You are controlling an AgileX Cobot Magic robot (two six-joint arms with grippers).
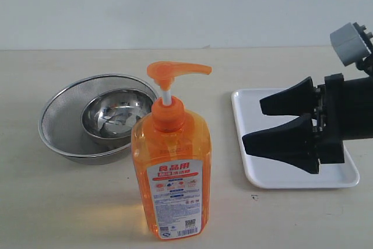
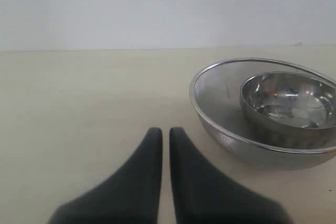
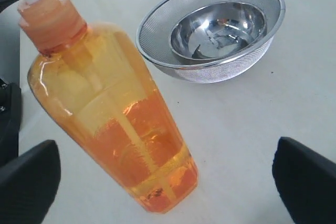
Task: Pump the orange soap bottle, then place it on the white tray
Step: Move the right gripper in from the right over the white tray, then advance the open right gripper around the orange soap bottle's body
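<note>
The orange soap bottle (image 1: 172,167) stands upright on the table at the front centre, its pump head (image 1: 175,71) pointing right and its label facing the camera. To its right lies the white tray (image 1: 280,179). Above the tray's left part hovers my right gripper (image 1: 254,123), open, its fingertips aimed at the bottle and apart from it. In the right wrist view the bottle (image 3: 105,108) stands between the wide-apart fingers (image 3: 29,182), touching neither. My left gripper (image 2: 165,132) is shut on nothing, well above the bare table beside the strainer (image 2: 220,103).
A round steel bowl (image 1: 116,115) sits inside a mesh strainer (image 1: 64,126) at the back left of the bottle. Bare tabletop lies between bottle and tray. The left arm does not show in the exterior view.
</note>
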